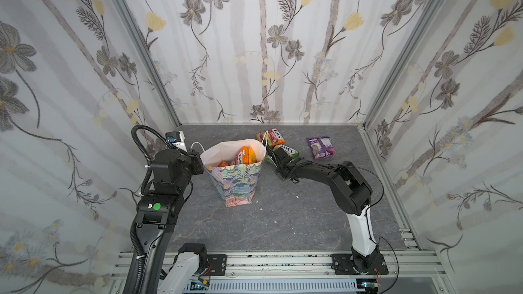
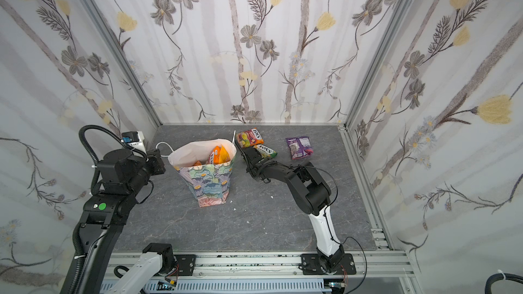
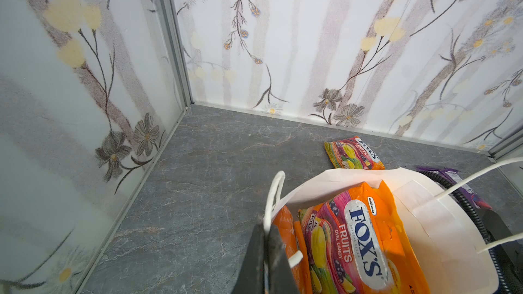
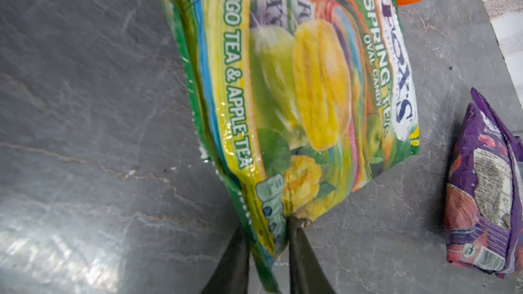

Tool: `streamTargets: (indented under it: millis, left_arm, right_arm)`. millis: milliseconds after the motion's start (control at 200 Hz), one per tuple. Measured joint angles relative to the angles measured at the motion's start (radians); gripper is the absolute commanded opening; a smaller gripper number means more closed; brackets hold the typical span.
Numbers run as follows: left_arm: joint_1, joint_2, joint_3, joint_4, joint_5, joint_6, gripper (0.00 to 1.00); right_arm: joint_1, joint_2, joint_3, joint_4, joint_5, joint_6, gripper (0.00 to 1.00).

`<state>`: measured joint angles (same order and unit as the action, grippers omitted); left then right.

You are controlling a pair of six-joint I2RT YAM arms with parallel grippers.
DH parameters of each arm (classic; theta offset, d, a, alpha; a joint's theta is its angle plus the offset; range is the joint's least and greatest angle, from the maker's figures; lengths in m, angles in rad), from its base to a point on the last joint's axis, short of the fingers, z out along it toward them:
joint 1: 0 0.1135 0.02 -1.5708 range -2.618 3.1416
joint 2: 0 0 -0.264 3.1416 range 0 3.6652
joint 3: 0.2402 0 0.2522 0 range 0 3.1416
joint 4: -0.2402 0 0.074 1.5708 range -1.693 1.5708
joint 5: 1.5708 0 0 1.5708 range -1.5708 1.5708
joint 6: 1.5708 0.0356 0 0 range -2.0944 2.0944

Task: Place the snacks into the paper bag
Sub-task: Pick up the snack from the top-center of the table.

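The paper bag (image 1: 235, 182) stands upright left of centre in both top views, its mouth open. Several snacks (image 1: 244, 155) stand inside, an orange-pink FOX'S packet (image 3: 362, 238) foremost. My left gripper (image 3: 266, 227) is shut on the bag's left cord handle (image 3: 276, 190). My right gripper (image 4: 268, 238) is low beside the bag, closing on a corner of the green FOX'S packet (image 4: 311, 94), which lies on the table (image 1: 288, 151). Another orange-pink FOX'S packet (image 1: 271, 135) lies behind it. A purple packet (image 1: 321, 147) lies further right.
Floral walls close the grey table (image 1: 283, 222) on three sides. A small white box (image 1: 175, 140) sits on the wrist of my left arm. An aluminium rail (image 1: 283, 261) runs along the front edge.
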<state>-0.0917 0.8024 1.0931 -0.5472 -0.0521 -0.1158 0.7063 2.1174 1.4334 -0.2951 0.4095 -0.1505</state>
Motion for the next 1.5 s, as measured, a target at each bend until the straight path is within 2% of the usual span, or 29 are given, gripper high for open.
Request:
streamTargets:
  millis: [120,335,969,1279,1503]
  left_arm:
    - [0.0,-0.003,0.0,0.0,0.0,0.0,0.02]
    - [0.0,-0.005,0.0,0.0,-0.004,0.0,0.02]
    - [0.0,-0.006,0.0,0.0,-0.004,0.0,0.01]
    - [0.0,-0.011,0.0,0.0,-0.004,0.0,0.01]
    - [0.0,-0.013,0.0,0.0,-0.004,0.0,0.02]
  right_arm:
    - [-0.005,0.0,0.005,0.002,-0.013,0.01,0.0]
    - [-0.017,-0.017,0.003,0.0,-0.057,0.02,0.0]
    - [-0.14,-0.253,-0.124,0.058,-0.493,0.192,0.0]
    - [-0.205,-0.343,-0.17,0.111,-0.652,0.284,0.0]
    - [-0.235,-0.416,-0.191,0.151,-0.72,0.344,0.0]
